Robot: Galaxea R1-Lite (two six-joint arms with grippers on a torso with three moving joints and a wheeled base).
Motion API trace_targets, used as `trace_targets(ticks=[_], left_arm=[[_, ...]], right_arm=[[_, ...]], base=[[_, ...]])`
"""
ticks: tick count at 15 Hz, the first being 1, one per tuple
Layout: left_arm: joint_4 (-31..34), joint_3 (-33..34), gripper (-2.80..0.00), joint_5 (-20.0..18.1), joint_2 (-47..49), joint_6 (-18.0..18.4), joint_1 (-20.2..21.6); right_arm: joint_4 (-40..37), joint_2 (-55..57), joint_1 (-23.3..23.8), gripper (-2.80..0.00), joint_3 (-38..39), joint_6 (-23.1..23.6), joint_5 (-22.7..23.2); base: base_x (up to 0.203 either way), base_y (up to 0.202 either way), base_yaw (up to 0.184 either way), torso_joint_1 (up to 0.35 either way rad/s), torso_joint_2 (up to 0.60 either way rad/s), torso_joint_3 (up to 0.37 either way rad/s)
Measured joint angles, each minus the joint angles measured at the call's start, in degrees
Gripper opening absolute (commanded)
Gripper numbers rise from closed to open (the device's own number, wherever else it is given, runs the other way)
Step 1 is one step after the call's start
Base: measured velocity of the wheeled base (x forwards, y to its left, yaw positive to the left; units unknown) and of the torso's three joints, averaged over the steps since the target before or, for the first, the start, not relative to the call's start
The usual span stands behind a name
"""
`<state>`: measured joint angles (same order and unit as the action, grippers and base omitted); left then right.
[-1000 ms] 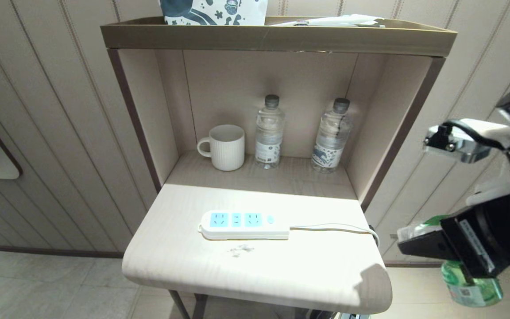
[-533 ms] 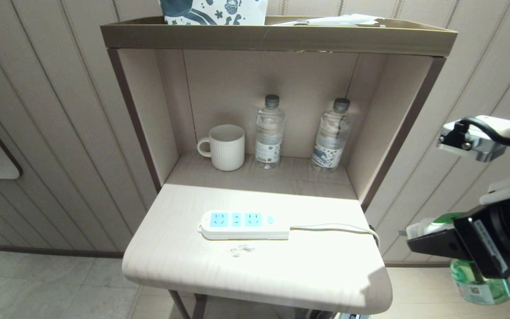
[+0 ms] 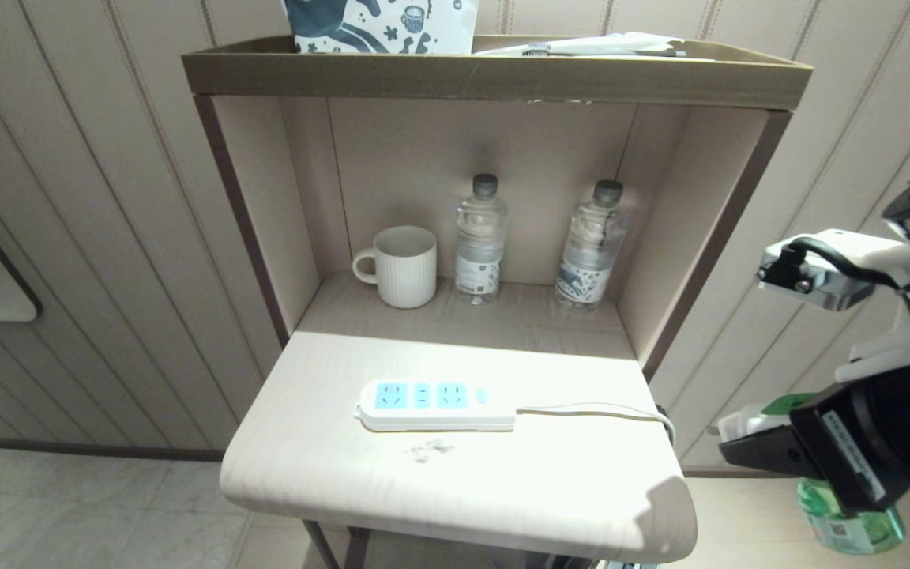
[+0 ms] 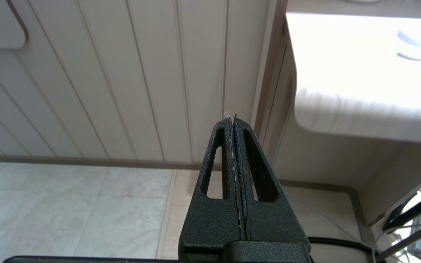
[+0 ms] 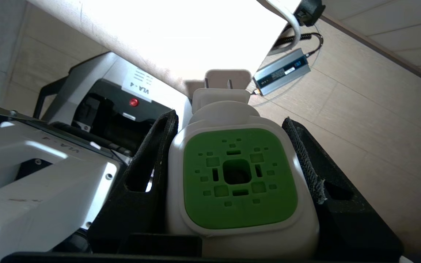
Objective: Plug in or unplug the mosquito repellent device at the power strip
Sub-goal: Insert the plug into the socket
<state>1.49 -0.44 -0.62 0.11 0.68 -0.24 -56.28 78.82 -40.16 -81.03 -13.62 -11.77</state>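
Observation:
The power strip [image 3: 431,403] lies flat in the middle of the pale table top [image 3: 550,482]. It is white with three light-blue socket panels, and its cord [image 3: 597,409] runs off to the right edge. All its sockets are empty. My right gripper [image 3: 739,444] hangs off the table's right side, above the top's level, shut on the mosquito repellent device [image 3: 850,525]. In the right wrist view the black fingers [image 5: 159,153] clamp both sides of the device's [image 5: 239,179] white head, with the prongs [image 5: 217,83] pointing towards the table edge. My left gripper [image 4: 231,118] is shut and empty, low beside the table.
A white mug [image 3: 404,265] and two clear water bottles [image 3: 480,237] [image 3: 591,245] stand in the shelf niche behind the strip. A patterned bag [image 3: 380,24] sits on the top tray. Under the table lie my base [image 5: 115,109] and a grey adapter [image 5: 281,71].
The right gripper swayed slightly right with the device, then came back left and a little lower. The whole view has shifted down a touch. The power strip has not moved.

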Motion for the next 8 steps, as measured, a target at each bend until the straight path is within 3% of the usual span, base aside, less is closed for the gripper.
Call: trace_targets(ticks=[8], left_arm=[[0.0,0.0,-2.80,0.0,0.0,0.0,0.0]], right_arm=[[0.0,0.7,-0.4,-2.80,0.4,0.2,-1.8]], base=[[0.000,0.000,0.000,0.231,-0.50,-0.279]])
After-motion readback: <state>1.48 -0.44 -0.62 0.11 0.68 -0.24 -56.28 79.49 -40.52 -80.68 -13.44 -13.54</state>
